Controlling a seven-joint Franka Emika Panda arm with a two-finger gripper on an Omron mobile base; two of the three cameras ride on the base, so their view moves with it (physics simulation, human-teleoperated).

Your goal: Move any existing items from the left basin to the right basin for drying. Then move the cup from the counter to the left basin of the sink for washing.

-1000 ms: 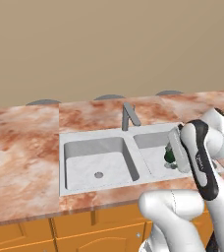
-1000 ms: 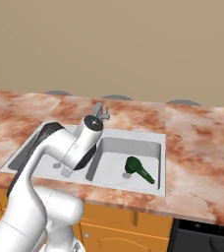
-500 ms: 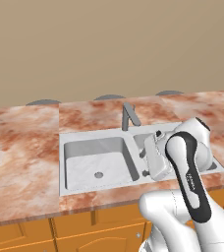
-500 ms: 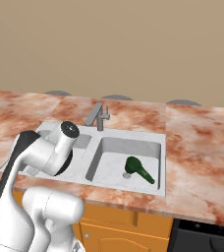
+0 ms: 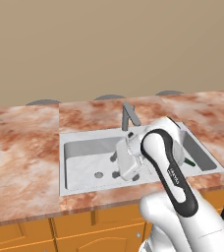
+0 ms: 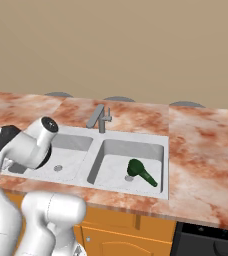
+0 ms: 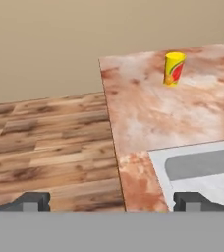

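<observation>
So the yellow cup (image 7: 174,68) is standing upright on the counter (image 7: 148,113), well ahead of the claw (image 7: 111,201) in the hand view, off past the sink's (image 5: 79,184) outer edge. Claw's jaws are spread wide with nothing in them, hanging over the left basin (image 5: 92,162). The dark green utensil (image 6: 140,171) is lying on its side in the right basin (image 6: 117,172), on the far side of the claw from the cup, with the faucet (image 6: 100,118) behind.
</observation>
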